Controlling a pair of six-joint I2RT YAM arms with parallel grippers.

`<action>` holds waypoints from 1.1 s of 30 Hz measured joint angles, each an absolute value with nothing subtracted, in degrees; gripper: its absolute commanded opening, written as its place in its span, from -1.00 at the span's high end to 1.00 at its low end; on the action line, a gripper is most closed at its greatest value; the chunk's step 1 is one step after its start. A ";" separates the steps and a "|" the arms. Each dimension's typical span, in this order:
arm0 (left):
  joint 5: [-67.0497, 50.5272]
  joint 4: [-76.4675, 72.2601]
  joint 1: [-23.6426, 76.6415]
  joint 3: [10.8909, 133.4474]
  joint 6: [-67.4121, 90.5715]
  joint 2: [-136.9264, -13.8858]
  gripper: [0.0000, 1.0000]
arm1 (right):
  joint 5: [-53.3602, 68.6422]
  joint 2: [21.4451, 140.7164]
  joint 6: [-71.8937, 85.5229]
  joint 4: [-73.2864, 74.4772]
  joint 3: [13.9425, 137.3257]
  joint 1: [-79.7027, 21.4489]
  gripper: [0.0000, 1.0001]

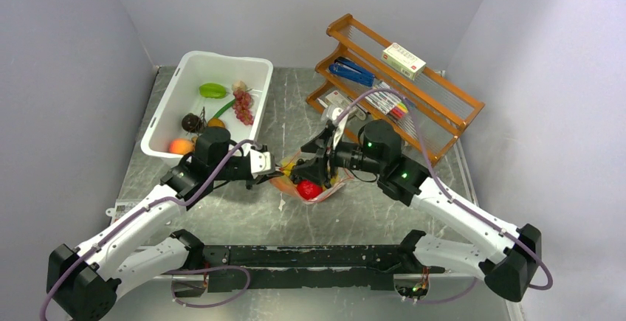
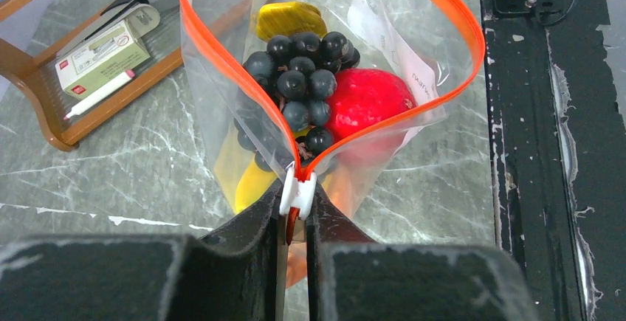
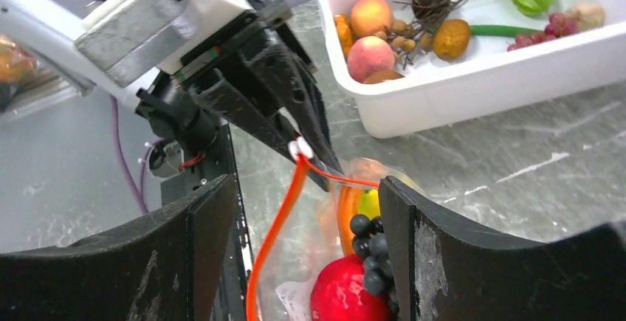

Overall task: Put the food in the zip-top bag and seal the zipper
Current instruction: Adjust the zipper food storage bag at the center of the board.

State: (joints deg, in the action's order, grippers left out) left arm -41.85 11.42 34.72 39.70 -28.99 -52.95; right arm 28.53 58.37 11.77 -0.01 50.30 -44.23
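The zip-top bag (image 2: 221, 77) hangs open between my two grippers, just above the table. Its orange zipper (image 2: 221, 63) spreads in a wide V from the white slider (image 2: 297, 194). Inside lie dark grapes (image 2: 299, 77), a red round fruit (image 2: 365, 99) and a yellow banana (image 2: 255, 181). My left gripper (image 2: 297, 206) is shut on the zipper's end just behind the slider. My right gripper (image 3: 306, 192) stands open over the bag's mouth, one finger either side of the zipper strip (image 3: 277, 232), gripping nothing. From above, the bag (image 1: 328, 188) sits between left gripper (image 1: 272, 166) and right gripper (image 1: 319, 160).
A white bin (image 1: 225, 57) with more toy foods stands at the back left. A wooden rack (image 1: 443, 111) holding boxes and pens fills the back right. The black base rail (image 1: 310, 256) runs along the near edge.
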 measured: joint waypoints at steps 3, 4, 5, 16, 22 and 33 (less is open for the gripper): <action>-41.85 11.29 34.72 39.70 -28.49 -52.95 0.86 | 25.98 58.92 8.47 0.91 51.13 -47.75 -0.37; -41.85 11.29 34.72 39.70 -28.40 -52.95 0.86 | 24.58 59.37 7.97 1.63 51.83 -48.03 -0.35; -41.85 11.22 34.72 39.70 -28.32 -52.95 0.86 | 23.40 59.77 7.62 2.02 52.36 -48.03 -0.33; -42.92 9.61 34.72 39.70 -28.21 -52.34 0.86 | 26.50 60.27 -4.10 -0.36 50.65 -50.43 0.03; -43.20 9.13 34.72 39.70 -28.05 -52.34 0.87 | 28.51 65.30 -10.76 -0.12 52.38 -52.12 0.08; -43.38 9.15 34.72 39.70 -28.08 -52.36 0.86 | 26.87 68.27 -17.91 -0.32 52.71 -55.35 0.54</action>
